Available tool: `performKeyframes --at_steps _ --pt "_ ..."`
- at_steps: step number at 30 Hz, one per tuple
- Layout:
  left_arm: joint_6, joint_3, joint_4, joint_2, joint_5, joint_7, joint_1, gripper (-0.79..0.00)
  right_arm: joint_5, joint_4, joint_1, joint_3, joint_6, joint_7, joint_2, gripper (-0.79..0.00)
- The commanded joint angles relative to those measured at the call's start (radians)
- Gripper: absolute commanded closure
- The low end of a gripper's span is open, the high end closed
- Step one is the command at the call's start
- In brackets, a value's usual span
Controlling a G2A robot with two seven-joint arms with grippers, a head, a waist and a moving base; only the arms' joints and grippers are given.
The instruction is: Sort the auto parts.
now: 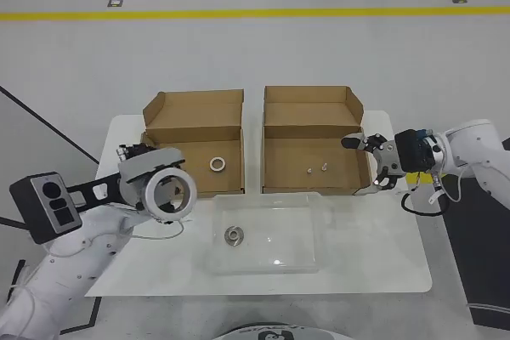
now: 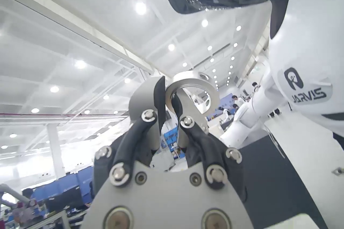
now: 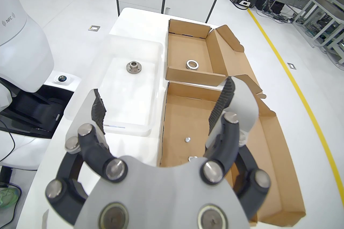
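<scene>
Your left gripper (image 2: 168, 100) is clamped on a metal ring (image 2: 185, 78), with one finger through the hole and the other against the outer wall. It holds the part up off the table, pointing toward the ceiling, at the outer side of the left box (image 1: 194, 134). A second ring (image 1: 217, 163) lies on that box's floor, so I'd judge the held one belongs there and this is a carry pose.

Your right gripper (image 1: 370, 157) hangs with its fingers apart and nothing between them, over the outer edge of the right box (image 1: 310, 127), where small screws (image 3: 187, 139) rest. One flanged hub (image 1: 234, 235) lies in the clear tray (image 1: 263, 197) at the front of the table (image 1: 391, 255).

The left box's raised side flap stands at the back, not between your gripper and the box floor.
</scene>
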Motion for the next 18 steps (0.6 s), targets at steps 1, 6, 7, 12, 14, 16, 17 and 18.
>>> performKeyframes --at_steps 1,6,7,12,14,16,17,18 --pt "-0.003 0.003 0.001 -0.004 0.011 -0.014 -0.001 0.000 0.000 0.000 0.000 0.000 0.000 0.000 0.000 -0.785" --pt "-0.023 -0.005 0.013 -0.007 0.088 -0.062 0.007 0.000 0.000 0.000 0.000 0.000 0.000 0.000 0.000 -0.785" --pt "-0.024 -0.007 0.014 -0.008 0.090 -0.059 0.012 0.000 0.000 0.000 0.000 0.000 0.000 0.000 0.000 -0.785" --pt "-0.036 -0.025 0.017 -0.010 0.148 -0.100 0.023 0.000 0.000 0.000 0.000 0.000 0.000 0.000 0.000 -0.785" --pt "-0.053 -0.036 0.020 -0.008 0.195 -0.125 0.026 0.000 0.000 0.000 0.000 0.000 0.000 0.000 0.000 -0.785" --pt "-0.064 -0.047 0.025 -0.006 0.226 -0.143 0.034 0.000 0.000 0.000 0.000 0.000 0.000 0.000 0.000 -0.785" --pt "-0.069 -0.053 0.024 -0.005 0.238 -0.147 0.038 0.000 0.000 0.000 0.000 0.000 0.000 0.000 0.000 -0.785" --pt "-0.070 -0.057 0.022 -0.005 0.238 -0.144 0.043 0.000 0.000 0.000 0.000 0.000 0.000 0.000 0.000 -0.785"
